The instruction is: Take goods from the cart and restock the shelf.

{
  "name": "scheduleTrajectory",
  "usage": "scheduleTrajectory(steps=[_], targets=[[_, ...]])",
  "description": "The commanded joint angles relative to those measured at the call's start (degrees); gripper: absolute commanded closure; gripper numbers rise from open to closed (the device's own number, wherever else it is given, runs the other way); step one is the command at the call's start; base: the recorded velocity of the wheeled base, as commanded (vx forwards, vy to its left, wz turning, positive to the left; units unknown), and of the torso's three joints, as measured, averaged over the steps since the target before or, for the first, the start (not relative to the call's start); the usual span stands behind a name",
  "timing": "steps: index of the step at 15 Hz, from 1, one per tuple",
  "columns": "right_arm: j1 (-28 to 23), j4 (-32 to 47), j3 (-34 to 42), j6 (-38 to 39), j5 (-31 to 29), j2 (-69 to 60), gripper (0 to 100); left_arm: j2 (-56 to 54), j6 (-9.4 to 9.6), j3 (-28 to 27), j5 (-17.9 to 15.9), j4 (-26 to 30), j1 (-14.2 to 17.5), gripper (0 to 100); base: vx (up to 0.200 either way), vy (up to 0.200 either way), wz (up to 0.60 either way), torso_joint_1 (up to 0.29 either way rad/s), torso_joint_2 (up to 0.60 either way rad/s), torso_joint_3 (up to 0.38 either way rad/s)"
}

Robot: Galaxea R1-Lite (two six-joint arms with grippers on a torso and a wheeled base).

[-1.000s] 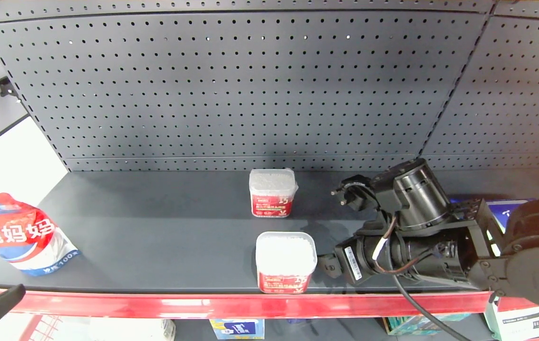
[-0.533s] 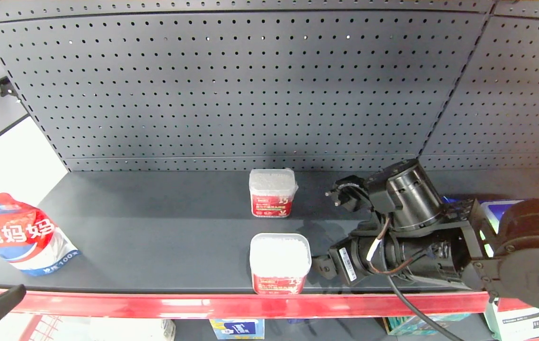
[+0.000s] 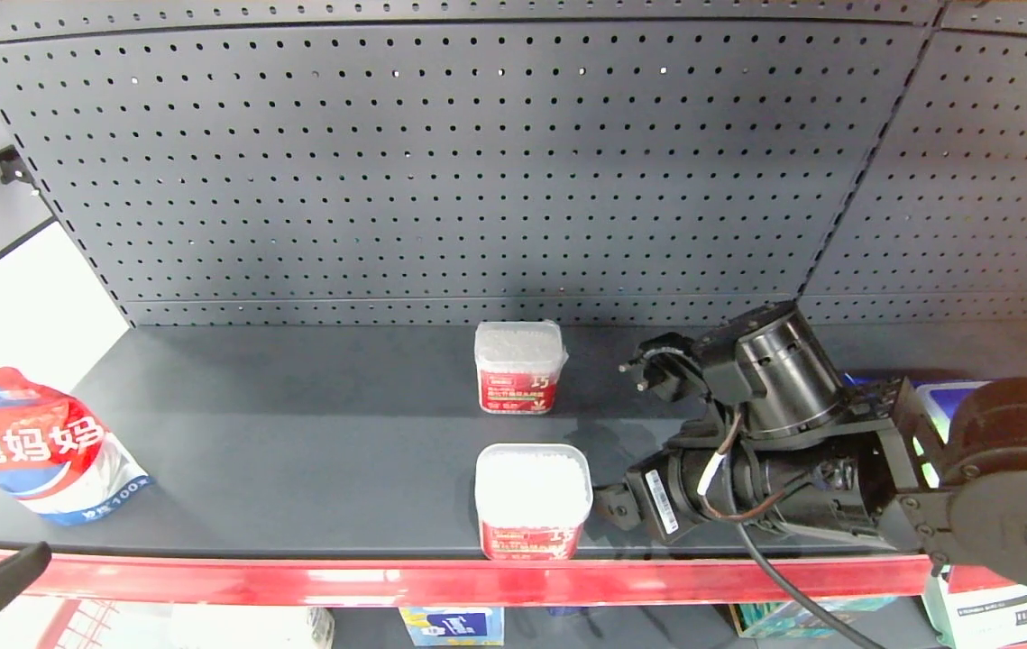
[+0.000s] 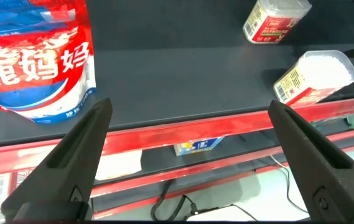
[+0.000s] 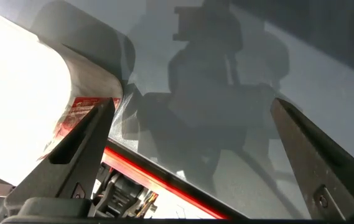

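While just beside released R pincer (image 5: 192,106), front tub (image 3: 533,500) upright, lid up, label twd shelf edge (image 3: 297,577); L pincer (image 4: 189,109) released.

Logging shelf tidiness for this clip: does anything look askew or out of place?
Mildly. The red-and-blue bag sits at the shelf's far left end and seems to overhang it. The front tub and rear tub stand upright; nothing spilled.

Bright light blows out the front tub (image 5: 15,93) and casts soft shadows on the shelf (image 3: 297,433).
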Motion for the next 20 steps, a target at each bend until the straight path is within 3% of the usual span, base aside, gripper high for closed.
scheduleTrajectory(steps=[1,14,18,20], targets=[[0.10,-0.04,-0.37,0.02,0.01,0.06,0,0.19,-0.03,0.00,-0.02,0.01,-0.01,0,0.000,0.000,0.00,0.000,0.00,0.000],[0.80,0.05,-0.72,0.11,-0.08,0.59,0,0.10,-0.12,0.09,0.07,0.01,0.08,0,0.000,0.000,0.00,0.000,0.00,0.000],[-0.16,-0.21,3.76,0.11,-2.01,-5.13,0,0.10,-0.12,0.88,-0.28,0.01,0.08,0,0.000,0.000,0.00,0.000,0.00,0.000],[-3.06,-3.38,6.57,-1.39,-2.19,-10.75,0,-0.34,0.14,2.19,-0.54,-0.08,-0.10,0,0.000,0.000,0.00,0.000,0.00,0.000]])
